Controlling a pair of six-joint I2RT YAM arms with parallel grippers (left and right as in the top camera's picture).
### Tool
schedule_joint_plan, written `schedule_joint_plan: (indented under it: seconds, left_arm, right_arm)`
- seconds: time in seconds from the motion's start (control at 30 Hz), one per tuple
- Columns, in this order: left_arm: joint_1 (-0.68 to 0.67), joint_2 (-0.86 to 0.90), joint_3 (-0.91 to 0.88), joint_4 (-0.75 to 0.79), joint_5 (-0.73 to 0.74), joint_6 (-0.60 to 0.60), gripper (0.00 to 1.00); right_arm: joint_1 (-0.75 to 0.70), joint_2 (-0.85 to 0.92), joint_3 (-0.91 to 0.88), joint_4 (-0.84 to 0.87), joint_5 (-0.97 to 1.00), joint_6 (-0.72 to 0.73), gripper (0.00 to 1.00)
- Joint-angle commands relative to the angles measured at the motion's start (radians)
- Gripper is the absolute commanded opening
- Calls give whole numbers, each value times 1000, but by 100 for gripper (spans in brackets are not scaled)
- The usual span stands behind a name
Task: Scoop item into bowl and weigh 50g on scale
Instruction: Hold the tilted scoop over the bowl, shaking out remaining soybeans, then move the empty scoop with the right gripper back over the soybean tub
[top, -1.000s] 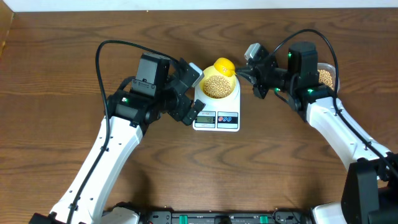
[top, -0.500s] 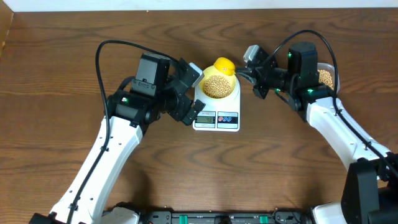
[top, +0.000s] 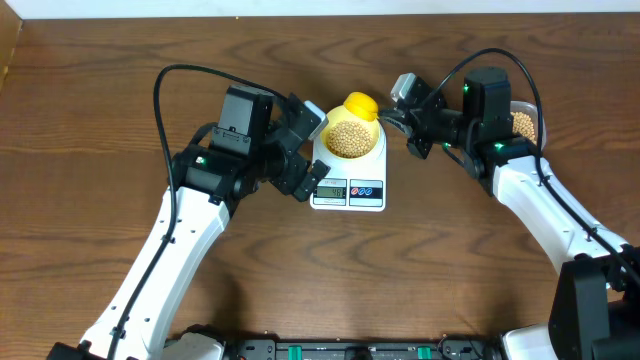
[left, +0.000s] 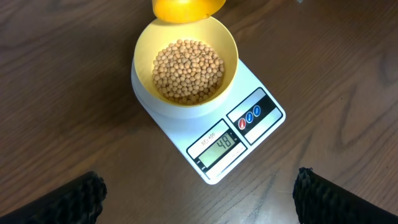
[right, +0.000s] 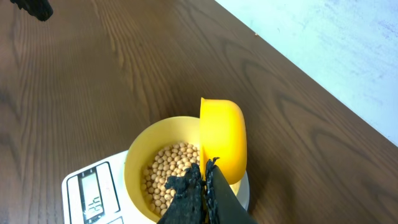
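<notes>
Beans (left: 188, 70) in bowl (left: 147, 41) on scale (left: 181, 135), scoop (left: 186, 7) over bowl's far rim.

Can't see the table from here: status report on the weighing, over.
Left gripper open, empty, by scale. Right gripper shut on scoop, tipped over bowl. Beans in bowl, display reads 48. Nothing in the way.
</notes>
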Motion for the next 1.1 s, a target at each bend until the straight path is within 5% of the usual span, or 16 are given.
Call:
schedule_joint_plan:
  seconds: [0.0,1.07]
  left_arm:
    - [3,-15,-6,-3,13,-9,98]
    - [3,-15,-6,-3,13,-9,98]
  right_arm:
    - [6,8,-5,3,-21,-13,1]
    - [-12,6,-5,105,2,67,1]
